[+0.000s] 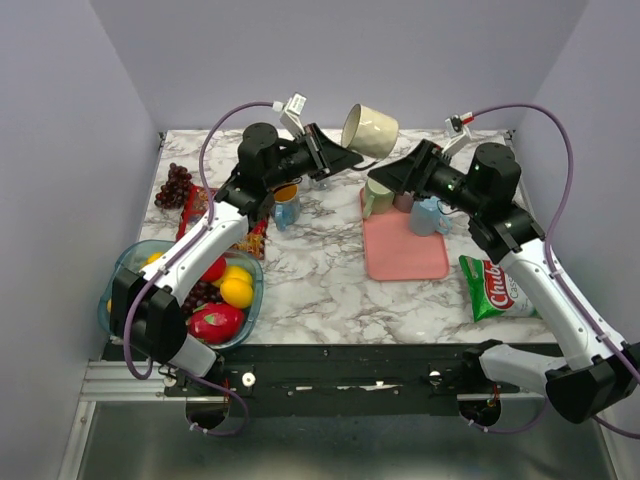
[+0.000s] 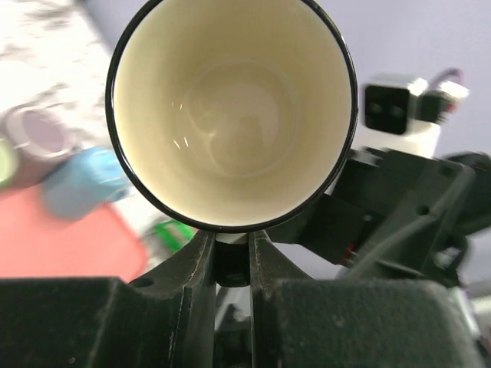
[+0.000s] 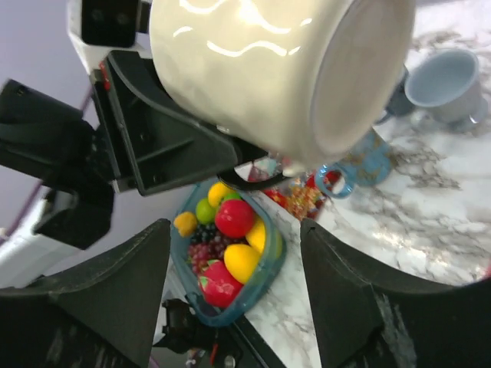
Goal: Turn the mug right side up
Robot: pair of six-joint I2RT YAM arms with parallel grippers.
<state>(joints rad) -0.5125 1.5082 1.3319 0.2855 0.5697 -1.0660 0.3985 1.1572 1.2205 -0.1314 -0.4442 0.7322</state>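
Pinching the cream mug (image 2: 230, 107) by its handle, left hand (image 2: 230, 247) aims its mouth wristward; right hand (image 3: 230, 230) gapes empty beneath its base.

mug (image 1: 370, 130): raised over the far middle of the bench (image 1: 320, 285), on the left fingers (image 2: 196, 268); right fingers (image 3: 115, 276) near it, apart
mat (image 1: 405, 255): on the bench, right of centre
cups (image 1: 430, 215): three, at the mat's far end
chip bag (image 1: 492, 288): right of the mat
bowl (image 1: 125, 262): near left corner, fruit inside
grapes (image 1: 176, 185): far left
handled cup (image 1: 286, 207): left of the mat, behind the bowl
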